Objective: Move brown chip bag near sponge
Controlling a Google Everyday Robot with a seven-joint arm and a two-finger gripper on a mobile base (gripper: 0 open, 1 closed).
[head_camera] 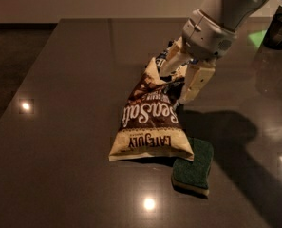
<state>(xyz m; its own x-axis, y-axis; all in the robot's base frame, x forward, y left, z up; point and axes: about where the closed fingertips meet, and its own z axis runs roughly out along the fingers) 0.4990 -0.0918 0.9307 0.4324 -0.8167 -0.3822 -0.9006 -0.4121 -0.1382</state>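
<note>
1. Table point(60, 141): dark, glossy top filling most of the view. Two small bright light spots lie on it, one at the far left point(25, 106), one near the front edge point(149, 203).

2. Brown chip bag point(150, 122): lying at the middle of the table, lengthwise from back to front. Dark brown and cream, crinkled, with white "Sea Salt" lettering read upside down and a cream "LATE JULY" band at the near end. The far end narrows to a cream corner that sits a little raised. The near right corner rests against the sponge and overlaps its back left edge.

3. Blue item point(163, 56): a small dark blue patch just behind the bag's far end, mostly hidden by the gripper; what it is cannot be told.

4. Gripper point(174, 85): at the far right end of the brown chip bag, reaching down from the upper right. Two cream fingers point(196, 80) stand apart, one over the bag's top edge, the other just beside its right edge. Contact with the bag cannot be told.

5. Sponge point(193, 167): front right of the bag, flat on the table, dark green top over a pale base.

6. Arm point(211, 30): pale grey wrist and casing, rising out of view at the top right.

7. Green patch point(257, 37): on the table at the far right.

8. Dark object point(280, 27): at the right edge, cut off.
</note>
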